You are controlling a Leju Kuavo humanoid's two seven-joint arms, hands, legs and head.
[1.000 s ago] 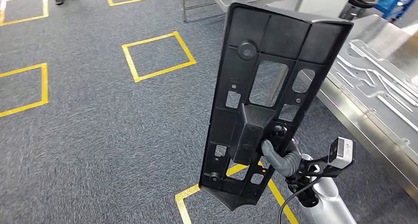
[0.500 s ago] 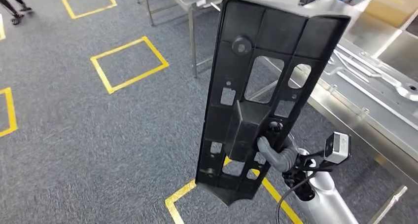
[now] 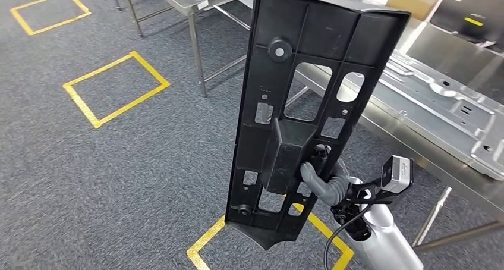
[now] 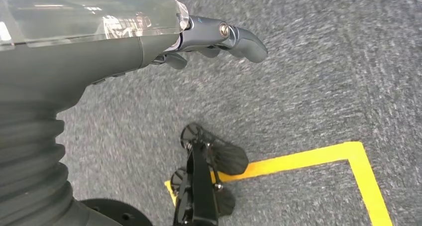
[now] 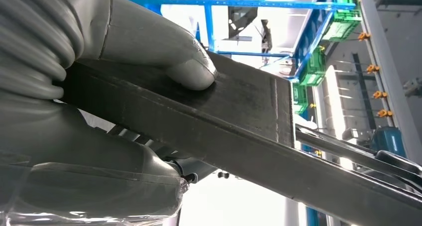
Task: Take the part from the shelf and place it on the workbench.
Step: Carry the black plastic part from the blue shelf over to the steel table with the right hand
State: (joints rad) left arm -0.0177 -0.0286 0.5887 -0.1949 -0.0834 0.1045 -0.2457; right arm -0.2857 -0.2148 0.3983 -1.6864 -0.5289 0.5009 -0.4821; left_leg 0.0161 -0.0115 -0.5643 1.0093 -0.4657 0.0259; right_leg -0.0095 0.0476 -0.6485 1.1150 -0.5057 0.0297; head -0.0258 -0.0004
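We hold the part (image 3: 312, 112), a long black ribbed plastic panel, upright in the right hand (image 3: 324, 184) while the workbench (image 3: 416, 85) lies beyond and to the outer side of that hand. To carry out this step well, we judge that the panel should stay near vertical until its lower edge is past the bench rim, then be tipped flat and lowered onto a bare stretch of steel, away from the stamped metal sheet (image 3: 440, 103) lying there.

Relative to the hand, the panel rises well above it and extends a short way below; the grip sits on the boxed rib in the lower half (a low hold, so the tall upper end may swing). The right wrist view shows the thumb (image 5: 149, 49) pressed flat on the rib with the palm closed beneath it.

The left hand (image 4: 219, 37) hangs over the carpet (image 4: 308, 86), holding nothing, fingers loosely extended.
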